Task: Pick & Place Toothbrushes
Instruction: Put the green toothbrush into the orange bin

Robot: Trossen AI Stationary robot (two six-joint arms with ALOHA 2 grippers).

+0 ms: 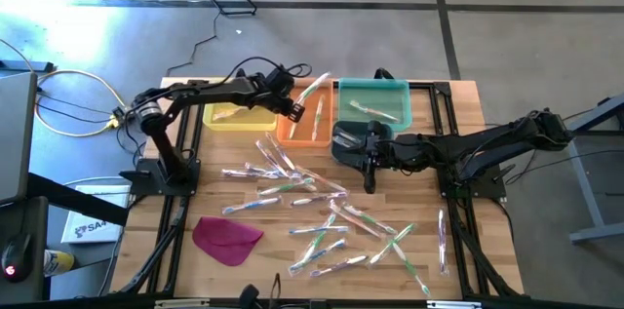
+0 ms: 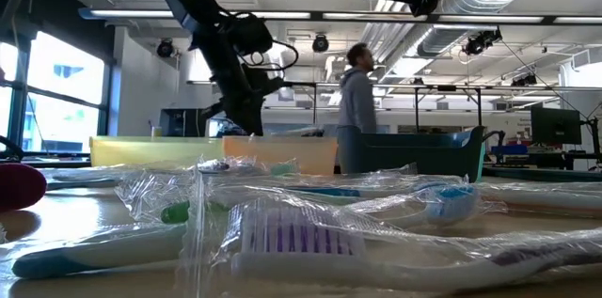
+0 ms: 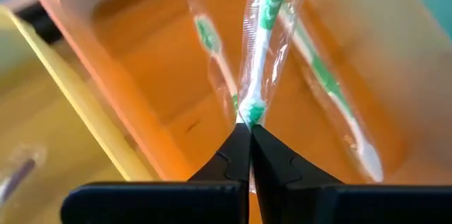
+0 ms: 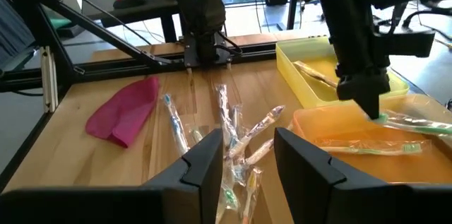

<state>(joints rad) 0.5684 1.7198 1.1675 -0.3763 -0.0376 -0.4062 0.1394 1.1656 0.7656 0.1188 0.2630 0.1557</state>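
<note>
My left gripper (image 1: 295, 107) hangs over the orange bin (image 1: 310, 132) at the table's far side, shut on a green-and-white toothbrush (image 3: 265, 33) in a clear wrapper. Two more wrapped toothbrushes (image 3: 212, 51) (image 3: 332, 97) lie on the bin's floor. Many wrapped toothbrushes (image 1: 312, 207) lie scattered flat on the wooden table (image 1: 175, 251). My right gripper (image 4: 244, 160) hovers open near the table's middle, right of the orange bin, with nothing between its fingers. My left gripper pinches one end of the toothbrush (image 3: 251, 113), wrapper and all, between its two fingertips (image 3: 240, 143). The fingers slant down from the table's left side and stand at a steep angle to the brush. The brush juts out beyond the fingertips over the orange bin (image 4: 417, 121); whether its free end touches the bin, I cannot tell.
A yellow bin (image 1: 234, 114) with a toothbrush stands left of the orange one, a teal bin (image 1: 375, 102) with toothbrushes to its right. A magenta cloth-like piece (image 1: 226, 236) lies near the front left. A person (image 2: 357, 101) stands in the room beyond.
</note>
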